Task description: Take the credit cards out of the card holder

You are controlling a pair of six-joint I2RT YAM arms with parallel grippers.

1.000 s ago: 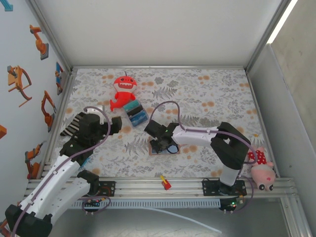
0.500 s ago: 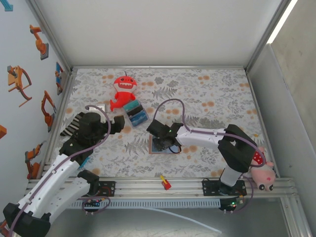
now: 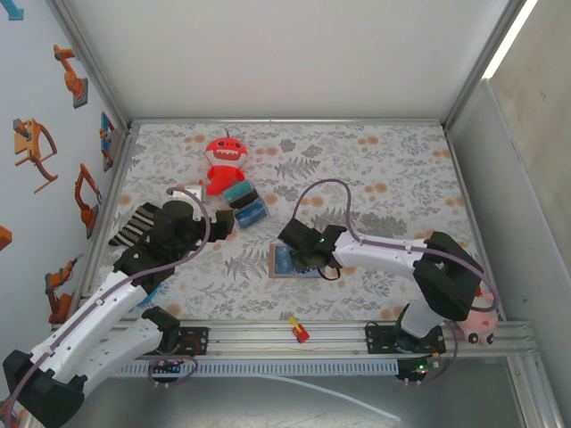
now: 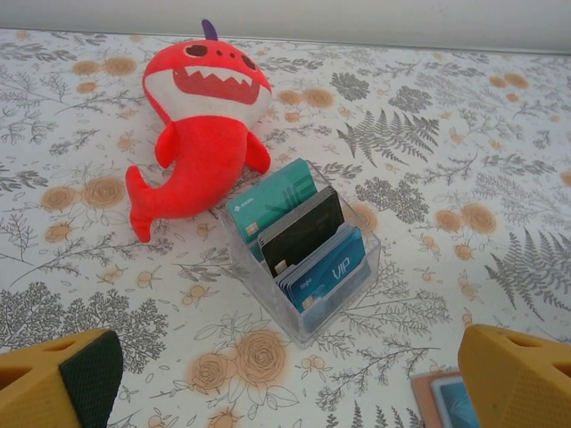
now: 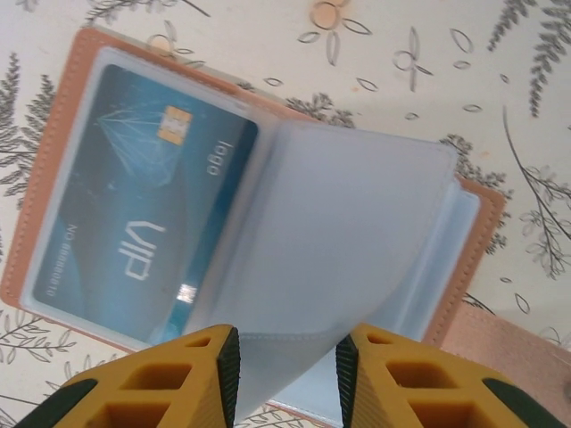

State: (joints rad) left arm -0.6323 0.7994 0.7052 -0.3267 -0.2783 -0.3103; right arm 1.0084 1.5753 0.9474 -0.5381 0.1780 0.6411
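Floral table (image 3: 393, 178): open card holder (image 5: 268, 232) holds blue card (image 5: 134, 205); left gripper (image 4: 285, 379) wide, empty; right gripper (image 5: 285, 352) part-open.

both the left arm (image 3: 98, 310) and right arm (image 3: 384, 254) have white shells, black joints, purple cables (image 3: 332, 183) and yellow fingers (image 5: 161, 383).

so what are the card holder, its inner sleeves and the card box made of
Card holder: tan leather or leatherette, matte, stitched along the edge. Inner sleeves: thin frosted soft plastic, the loose page bends. Card box: clear rigid plastic, probably acrylic, cards visible through its walls.
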